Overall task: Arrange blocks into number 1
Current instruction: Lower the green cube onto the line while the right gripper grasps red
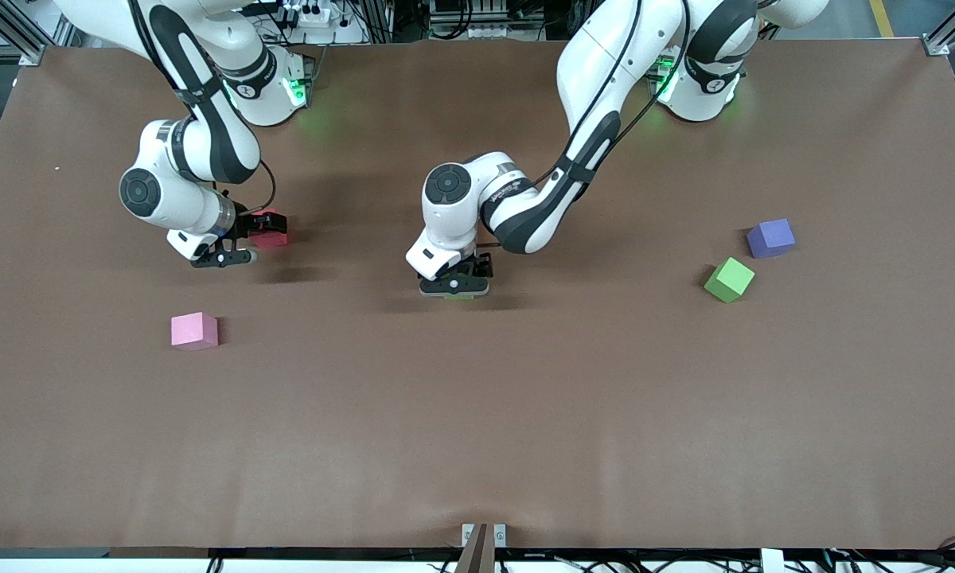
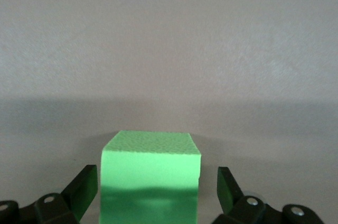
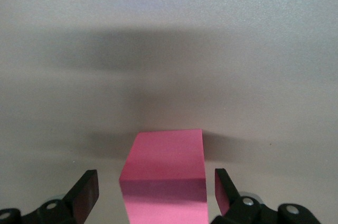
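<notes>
— At mid-surface: green block (image 2: 150,182) between the left pincer's (image 1: 454,285) fingers (image 2: 84,189), small gaps on both sides, fingers spread, not clamped. Barely visible from the front, hidden under the pincer.

— Toward the right arm's end?

— Red block (image 1: 269,228) between the right pincer's (image 1: 224,256) fingers (image 3: 86,192), also with gaps, held apart, no contact seen. Pinkish under the wrist camera.

— Elsewhere on the surface (image 1: 525,414)?

— Pink block (image 1: 195,331) alone, nearer the front camera than the red one, well apart from it. Toward the left arm's end: second green block (image 1: 729,279), turned at an angle, just beside a purple cube (image 1: 770,238), the green one nearer the camera. Not touching.
</notes>
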Controlling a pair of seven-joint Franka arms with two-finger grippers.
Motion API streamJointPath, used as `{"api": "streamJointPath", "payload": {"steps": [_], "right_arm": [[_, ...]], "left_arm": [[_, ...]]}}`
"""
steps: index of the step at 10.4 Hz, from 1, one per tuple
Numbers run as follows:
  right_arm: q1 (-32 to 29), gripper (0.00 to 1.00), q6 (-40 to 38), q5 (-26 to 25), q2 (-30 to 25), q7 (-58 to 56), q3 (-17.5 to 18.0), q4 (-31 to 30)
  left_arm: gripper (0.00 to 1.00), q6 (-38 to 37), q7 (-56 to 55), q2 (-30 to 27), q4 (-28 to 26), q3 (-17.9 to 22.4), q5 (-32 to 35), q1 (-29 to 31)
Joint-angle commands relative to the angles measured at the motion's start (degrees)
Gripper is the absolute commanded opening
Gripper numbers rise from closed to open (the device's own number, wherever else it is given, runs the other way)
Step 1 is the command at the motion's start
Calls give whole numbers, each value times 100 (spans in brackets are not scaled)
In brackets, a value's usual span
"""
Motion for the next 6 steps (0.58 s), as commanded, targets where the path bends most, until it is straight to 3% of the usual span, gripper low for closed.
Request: {"api": "streamJointPath", "payload": {"steps": [1,6], "right_arm": [[189,92,197,83,139,57,-132,-58],[295,67,303,83,192,66,-202,-66]], "left_arm": [[100,-294,-195,-342,-28,89,-13,-24],[100,-1075,-213,-878,-46,80,-39,335]]}}
